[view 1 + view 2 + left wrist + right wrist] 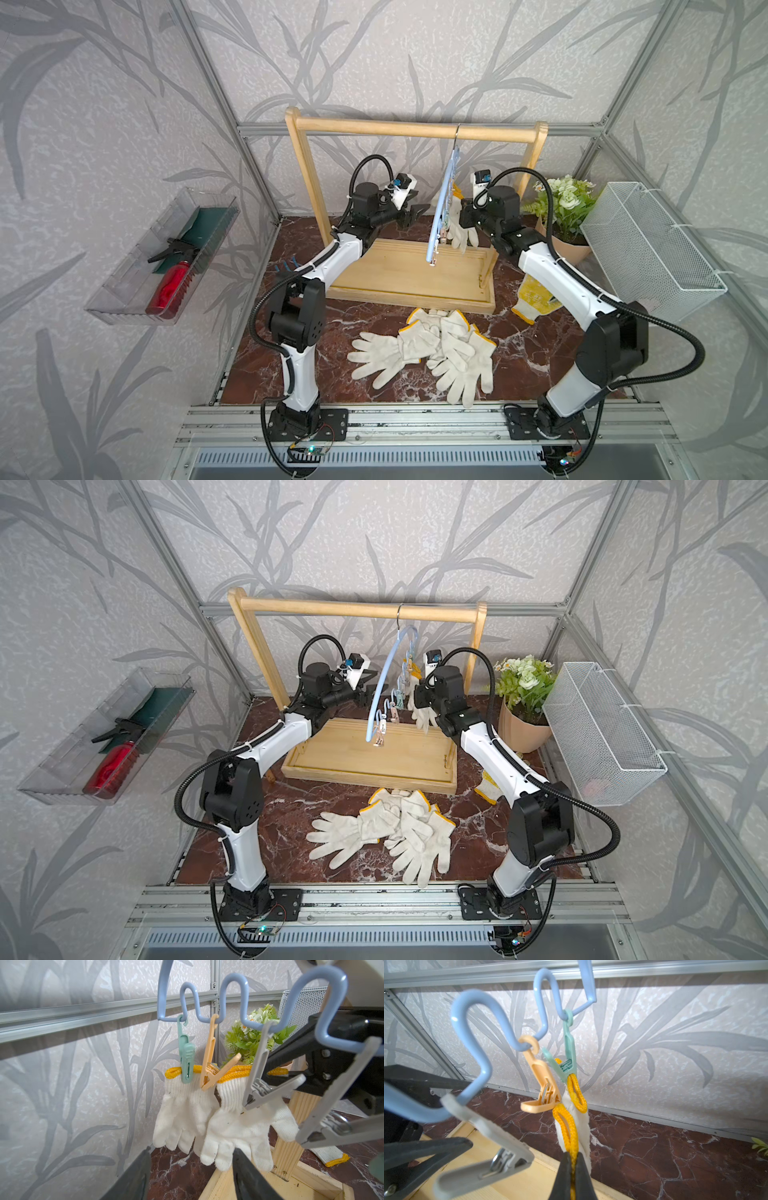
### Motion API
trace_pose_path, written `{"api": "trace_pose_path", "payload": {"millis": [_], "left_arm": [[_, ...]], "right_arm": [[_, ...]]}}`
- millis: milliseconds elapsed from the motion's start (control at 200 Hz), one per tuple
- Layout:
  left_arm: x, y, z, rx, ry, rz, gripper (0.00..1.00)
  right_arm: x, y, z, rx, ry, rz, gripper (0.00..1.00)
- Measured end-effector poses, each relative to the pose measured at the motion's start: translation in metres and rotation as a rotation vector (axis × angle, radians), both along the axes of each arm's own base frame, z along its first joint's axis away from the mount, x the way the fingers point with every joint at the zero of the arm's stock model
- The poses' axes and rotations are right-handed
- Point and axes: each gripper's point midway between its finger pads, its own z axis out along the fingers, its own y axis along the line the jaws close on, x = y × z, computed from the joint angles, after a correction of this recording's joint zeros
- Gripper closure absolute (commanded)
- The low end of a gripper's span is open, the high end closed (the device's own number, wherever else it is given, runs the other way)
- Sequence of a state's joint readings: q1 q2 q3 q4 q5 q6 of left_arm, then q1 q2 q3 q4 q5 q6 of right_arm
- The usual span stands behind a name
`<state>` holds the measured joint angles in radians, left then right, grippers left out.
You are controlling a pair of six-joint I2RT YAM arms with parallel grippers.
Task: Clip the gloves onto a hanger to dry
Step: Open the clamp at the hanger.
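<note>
The light-blue hanger (442,208) (384,679) hangs by its hook from the wooden rack's top bar. A green clip (187,1064) bites the yellow cuff of one white glove (182,1113). Beside it hangs a second glove (241,1132). My right gripper (572,1159) is shut on its yellow cuff, and an orange clip (542,1093) sits at the cuff's end; whether it grips I cannot tell. Two grey clips (266,1084) hang free. My left gripper (192,1149) stands open across the hanger, with only the glove's fingertips near one finger. Several more gloves (440,349) lie piled on the table.
The wooden rack (415,126) stands on its board (407,274) mid-table. A yellow patterned glove (534,297) lies under my right arm. A potted plant (565,208) and a white wire basket (648,245) are at the right, a clear tray (124,291) with a red spray bottle on the left wall.
</note>
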<state>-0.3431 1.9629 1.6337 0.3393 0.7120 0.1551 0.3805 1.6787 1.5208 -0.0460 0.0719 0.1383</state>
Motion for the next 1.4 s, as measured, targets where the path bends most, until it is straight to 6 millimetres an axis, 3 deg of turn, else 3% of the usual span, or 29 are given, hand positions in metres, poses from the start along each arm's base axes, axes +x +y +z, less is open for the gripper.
{"api": "trace_pose_path", "payload": {"millis": [395,880,1400], "left_arm": [[-0.002,-0.002,0.01,-0.023,-0.038,-0.019,0.42],[-0.008,-0.009,0.025,-0.07,-0.091,-0.063,0.44],[-0.009,-0.025,0.023,-0.071,-0.11,-0.049,0.5]], "right_arm": [[0.031,0.008,-0.017,-0.014,0.025,-0.025,1.0],[0.031,0.014,-0.011,0.067,0.033,0.042,1.0],[0.024,0.037,0.022,0.129,-0.009,0.174,1.0]]}}
